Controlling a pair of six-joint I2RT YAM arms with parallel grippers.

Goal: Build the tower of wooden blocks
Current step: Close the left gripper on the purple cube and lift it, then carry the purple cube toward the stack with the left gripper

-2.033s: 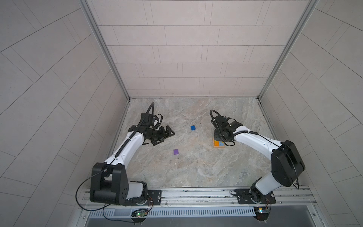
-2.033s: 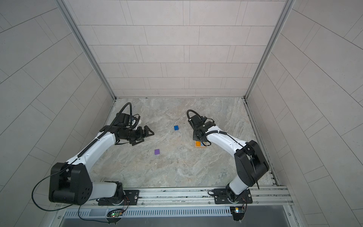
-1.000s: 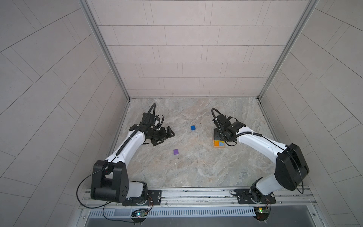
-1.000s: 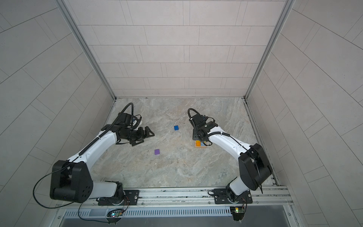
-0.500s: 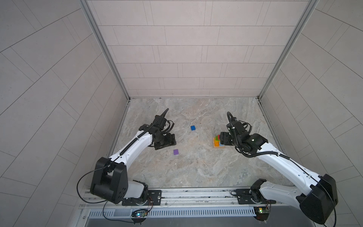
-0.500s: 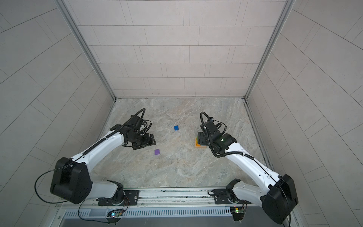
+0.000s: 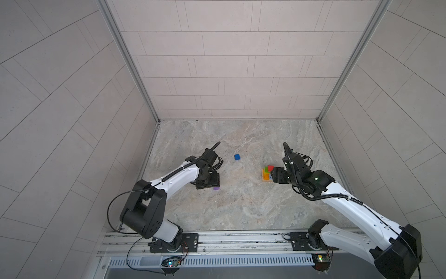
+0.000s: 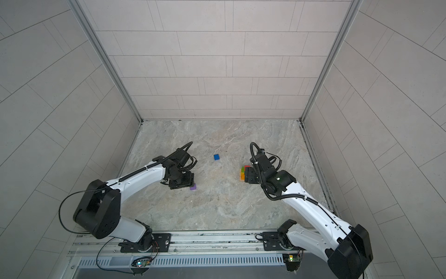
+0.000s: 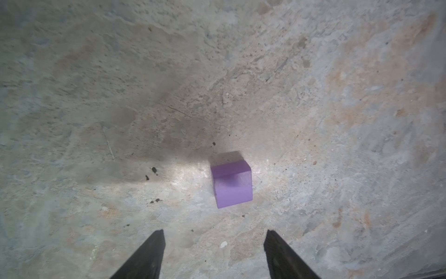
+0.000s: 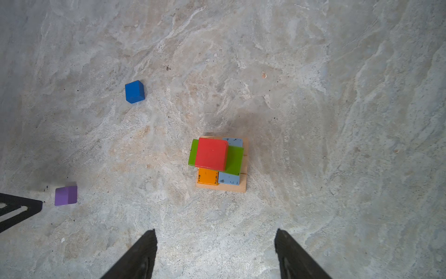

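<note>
**Top views.** Grey marbled desk (image 7: 241, 212) inside a tiled enclosure. The wood block tower (image 7: 266, 173) stands partly built on the right half of the desk, with a red wooden cube (image 7: 270, 167) on top. The right claw (image 7: 275, 175) hangs just beside the tower, on its right. The left claw (image 7: 208, 181) points down over the left half. A small purple wooden cube (image 7: 216, 188) lies at its front edge, partly covered. A dark-blue wooden cube (image 7: 237, 157) lies alone, farther back, between the arms. Claw spread is not readable in either top view.

**Left wrist.** Left claw (image 9: 214, 232): fingers (image 9: 149, 256) apart, nothing between them. The purple cube (image 9: 231, 184) sits on the desk ahead of the tips, clear of both.

**Right wrist.** Right claw (image 10: 216, 230): fingers apart, empty. The tower is ahead of the tips, untouched.
- Bottom layer: tan wooden bars (image 10: 223, 188).
- Next layer: an orange wooden bar (image 10: 208, 176) and a light-blue wooden bar (image 10: 228, 179) side by side.
- Next layer: a green wooden bar (image 10: 235, 160) laid crosswise.
- Top: the red cube (image 10: 212, 153), offset toward one end of the green bar.

The dark-blue cube (image 10: 134, 91) and purple cube (image 10: 65, 195) lie loose, well apart from the tower. A left claw tip is just beside the purple cube, with a narrow gap.
</note>
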